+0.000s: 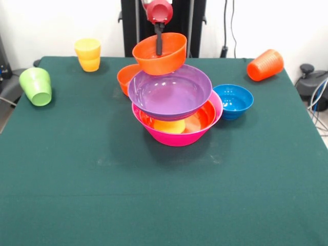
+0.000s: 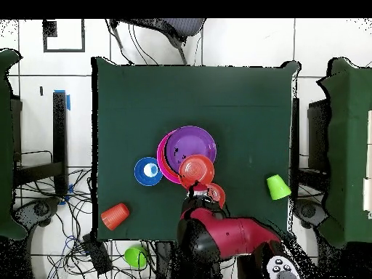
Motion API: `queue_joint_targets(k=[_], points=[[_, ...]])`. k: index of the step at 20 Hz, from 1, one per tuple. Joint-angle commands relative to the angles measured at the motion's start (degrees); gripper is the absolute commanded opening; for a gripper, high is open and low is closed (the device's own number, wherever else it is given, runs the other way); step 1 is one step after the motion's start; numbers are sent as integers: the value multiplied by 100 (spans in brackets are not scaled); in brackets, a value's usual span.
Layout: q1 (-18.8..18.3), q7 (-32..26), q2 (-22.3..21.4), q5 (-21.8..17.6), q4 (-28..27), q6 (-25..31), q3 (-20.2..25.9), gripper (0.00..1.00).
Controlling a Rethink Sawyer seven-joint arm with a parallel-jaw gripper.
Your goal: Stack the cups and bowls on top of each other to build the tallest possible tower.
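Front view: fingers (image 1: 159, 45) apparently grip small orange bowl (image 1: 160, 53) above purple bowl (image 1: 170, 91).

Tilted purple bowl (image 1: 170, 92) tops tower (image 1: 177, 117) (pink base).

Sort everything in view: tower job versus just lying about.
Job: largest pink plastic bowl, purple plastic bowl, raised small orange plastic bowl, second small orange plastic bowl, blue plastic bowl, yellow plastic cup, green plastic cup, orange plastic cup.
Lying about: floor cables, green object on floor.
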Motion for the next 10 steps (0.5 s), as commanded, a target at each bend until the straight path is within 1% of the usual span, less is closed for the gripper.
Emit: queue_joint_targets(k=[1, 3, 5, 8, 10], points=[[231, 1404, 546, -211, -286, -361, -171, 0], [237, 1423, 557, -171, -281, -382, -168, 0], [219, 1479, 475, -43, -259, -295, -99, 0], [500, 1546, 613, 129, -385, -430, -320, 0], [588, 1559, 694, 159, -434, -490, -403, 0]])
